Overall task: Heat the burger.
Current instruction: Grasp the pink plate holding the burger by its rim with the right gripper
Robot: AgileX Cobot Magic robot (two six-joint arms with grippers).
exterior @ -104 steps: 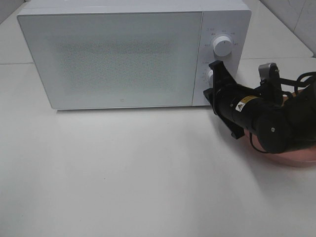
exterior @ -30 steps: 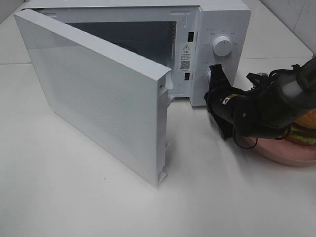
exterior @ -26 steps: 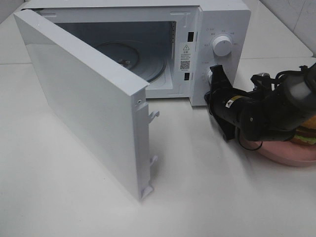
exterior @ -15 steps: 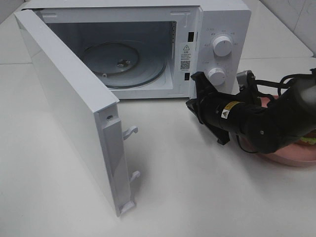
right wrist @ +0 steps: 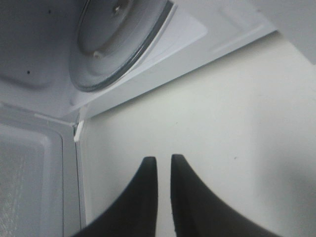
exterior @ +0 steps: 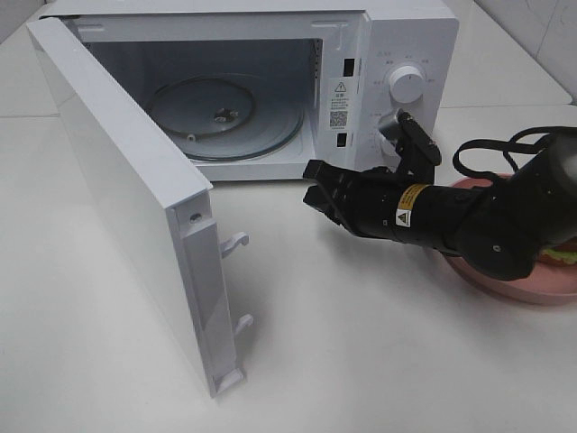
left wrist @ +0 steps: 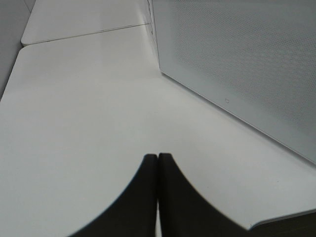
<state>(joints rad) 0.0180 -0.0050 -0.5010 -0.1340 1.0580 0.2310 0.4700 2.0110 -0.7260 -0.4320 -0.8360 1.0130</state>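
The burger (exterior: 561, 256) shows only as a green and yellow sliver on the pink plate (exterior: 518, 290) at the far right; my right arm hides the rest. My right gripper (exterior: 313, 185) reaches left from the plate and hovers over the table just in front of the open microwave (exterior: 406, 36). In the right wrist view its fingertips (right wrist: 164, 160) stand a narrow slit apart with nothing between them, facing the glass turntable (right wrist: 118, 39). My left gripper (left wrist: 158, 157) is shut and empty, low over the table beside the door's outer face (left wrist: 237, 59).
The microwave door (exterior: 117, 180) stands swung wide to the left, reaching toward the table's front. Inside lies the bare turntable (exterior: 225, 113). Two white knobs (exterior: 406, 84) sit on the panel, with the lower one partly behind my right arm.
The door has swung from shut to wide open. My right gripper left the knob panel, moved left across the microwave's front, and its fingers parted slightly.
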